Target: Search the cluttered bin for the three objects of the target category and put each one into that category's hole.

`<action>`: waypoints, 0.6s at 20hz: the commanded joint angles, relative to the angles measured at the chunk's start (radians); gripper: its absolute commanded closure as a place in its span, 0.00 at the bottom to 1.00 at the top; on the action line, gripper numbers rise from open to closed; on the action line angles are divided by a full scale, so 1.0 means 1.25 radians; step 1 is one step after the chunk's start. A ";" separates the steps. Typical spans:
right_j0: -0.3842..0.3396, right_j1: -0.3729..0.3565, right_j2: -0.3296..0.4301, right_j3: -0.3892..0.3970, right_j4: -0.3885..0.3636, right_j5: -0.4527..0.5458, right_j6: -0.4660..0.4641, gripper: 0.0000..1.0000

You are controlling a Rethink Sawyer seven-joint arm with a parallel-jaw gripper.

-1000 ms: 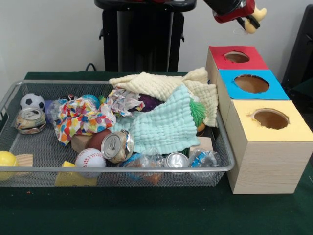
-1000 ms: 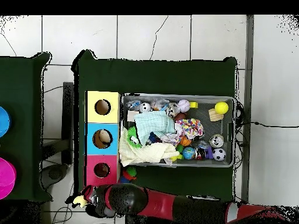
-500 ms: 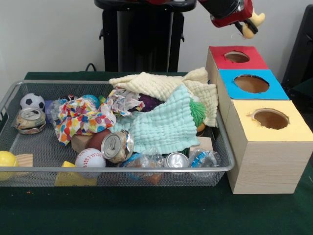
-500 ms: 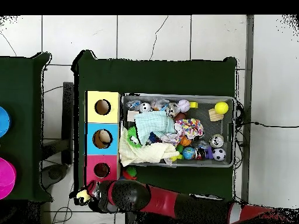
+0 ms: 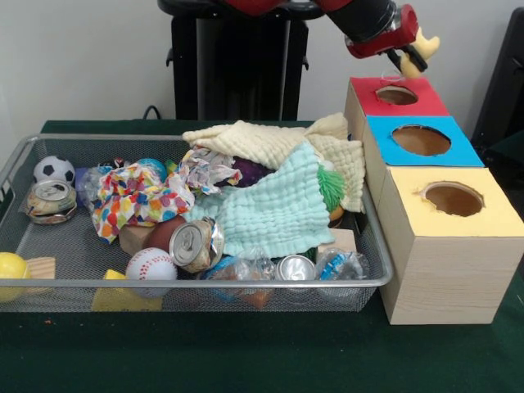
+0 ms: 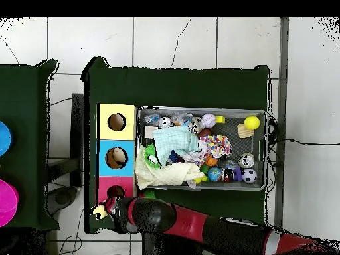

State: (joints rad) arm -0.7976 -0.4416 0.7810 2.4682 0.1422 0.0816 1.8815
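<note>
My gripper (image 5: 412,54) hangs just above the far edge of the red box (image 5: 368,103), shut on a small yellow toy (image 5: 426,42) that sticks out from its fingers. From overhead the gripper (image 6: 107,210) and the toy (image 6: 99,212) sit right below the red box (image 6: 104,185). The blue box (image 5: 381,148) and the yellow box (image 5: 411,211) stand in a row with it beside the mesh bin (image 5: 57,246). A pale object shows inside the blue box's hole (image 6: 118,157).
The bin holds a soccer ball (image 5: 54,169), crushed cans (image 5: 196,243), a baseball (image 5: 151,268), a yellow ball (image 5: 10,268), a spiky green ball (image 5: 332,187), a confetti cloth (image 5: 139,199), a mint cloth (image 5: 278,209) and a yellow cloth (image 5: 254,141).
The gripper, still holding the yellow toy, has come down and moved in closer to the red box's hole. Nothing in the bin has moved.
</note>
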 commanded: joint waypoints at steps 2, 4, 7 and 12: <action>-0.008 0.030 -0.044 -0.159 -0.025 -0.001 0.050 1.00; -0.011 0.040 -0.049 -0.166 -0.038 -0.002 0.042 1.00; 0.003 0.066 -0.063 -0.212 -0.043 0.014 0.029 1.00; -0.014 0.060 -0.068 -0.214 -0.062 0.028 0.030 1.00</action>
State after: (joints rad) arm -0.7974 -0.4001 0.7537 2.3826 0.0810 0.0816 1.8815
